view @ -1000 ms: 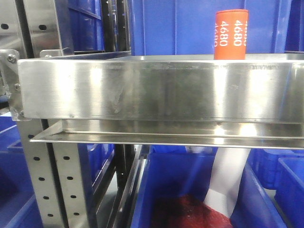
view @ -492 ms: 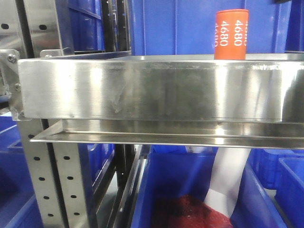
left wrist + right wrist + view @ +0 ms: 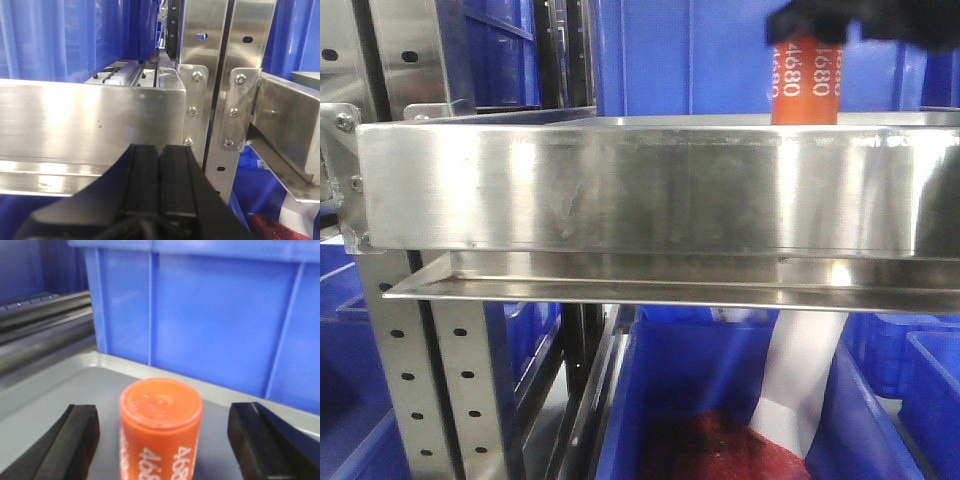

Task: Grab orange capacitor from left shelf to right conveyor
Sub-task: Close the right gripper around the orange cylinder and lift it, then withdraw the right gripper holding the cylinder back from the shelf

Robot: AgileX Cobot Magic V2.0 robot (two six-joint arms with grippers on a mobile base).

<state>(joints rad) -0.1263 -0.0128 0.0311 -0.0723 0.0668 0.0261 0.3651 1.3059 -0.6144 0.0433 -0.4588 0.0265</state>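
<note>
Reads "4680" in white, printed sideways and repeated around the side of the orange capacitor (image 3: 807,90) in the front view, with only partial "468" legible at the lower edge of the right wrist view.

The left shelf (image 3: 620,190) is brushed stainless steel. Its near lip is glossy, with soft streaked reflections and a few scuffs, and its floor inside looks smooth and dull grey. The perforated uprights (image 3: 405,370) on the left are grey metal with a satin sheen. The bins (image 3: 700,50) on the far side are smooth blue plastic, faintly shiny. The orange capacitor (image 3: 161,430) has a smooth, semi-matt skin with white print. The left gripper (image 3: 160,150) and right gripper (image 3: 163,410) are matt black.
</note>
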